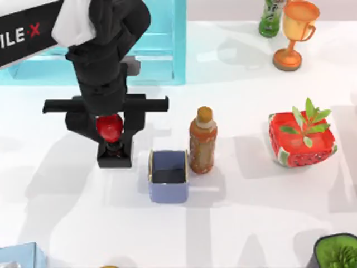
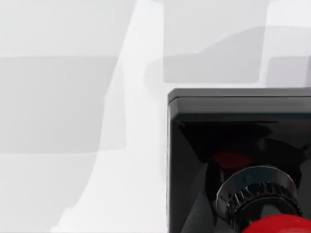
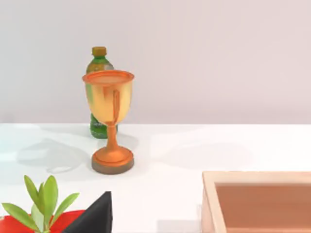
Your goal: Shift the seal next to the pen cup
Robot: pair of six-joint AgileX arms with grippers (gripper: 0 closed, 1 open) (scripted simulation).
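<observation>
The seal [image 1: 110,128], a glossy red ball knob on a black square base, stands just left of the pen cup [image 1: 168,176], a small periwinkle-blue open-topped square container. A narrow strip of table separates them. My left gripper [image 1: 110,127] hangs over the seal with a finger pressed on each side of the red knob, shut on it. The left wrist view looks down on the seal's black base [image 2: 233,126], its metal collar and the knob's top edge. A black part of my right gripper [image 3: 97,216] shows in the right wrist view, beside the plant's leaves.
An amber bottle [image 1: 203,140] stands against the cup's right rear corner. A red watermelon-patterned plant pot [image 1: 302,139] sits at the right. An orange trophy cup [image 1: 294,34] and a green bottle [image 1: 271,18] are at the back, beside a pale blue rack [image 1: 162,50]. A wooden box [image 3: 257,201] is near the right gripper.
</observation>
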